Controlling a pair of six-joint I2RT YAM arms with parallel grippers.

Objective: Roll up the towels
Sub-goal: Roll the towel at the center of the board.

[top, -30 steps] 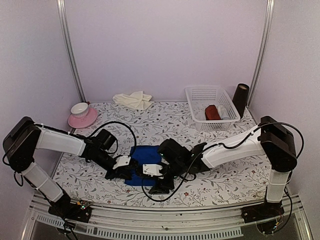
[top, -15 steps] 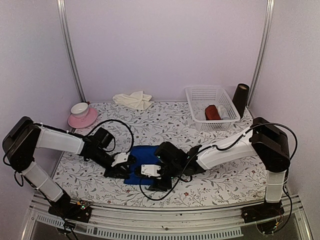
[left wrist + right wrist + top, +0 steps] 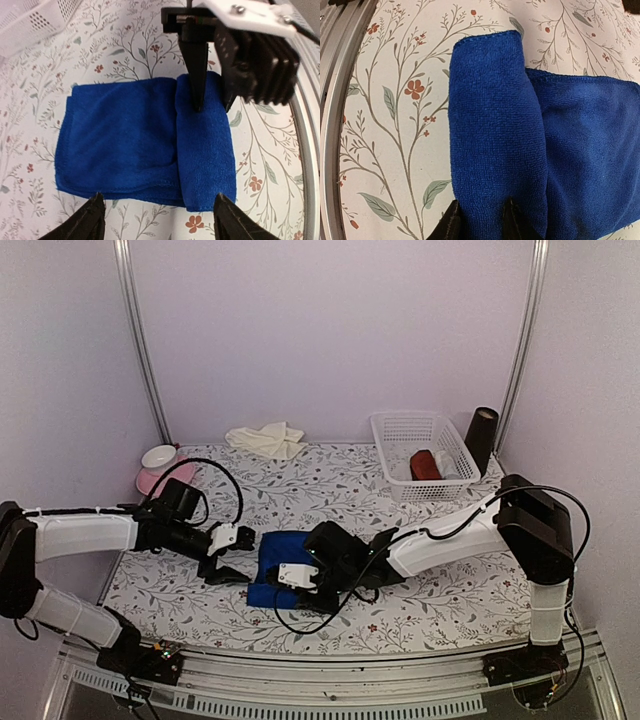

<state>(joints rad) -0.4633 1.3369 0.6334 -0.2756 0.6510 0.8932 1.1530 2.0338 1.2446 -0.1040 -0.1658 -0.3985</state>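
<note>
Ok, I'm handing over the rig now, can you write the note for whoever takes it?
Left claw: open, hovering beside the royal blue cloth towel, touching nothing.
Right claw: shut on that towel's near edge, which is turned over once.
Crumpled cream cloth towel: lying far back, untouched.
Done: blue roll started. Left: finish it, then roll the cream one.

A: How is it lit?
B: Evenly and softly from above; the top view is slightly hazy.
A: And up close?
B: The blue towel [image 3: 125, 140] ahead of the left fingers [image 3: 94, 222] is crisp; the fingers are dark and blurred.
</note>
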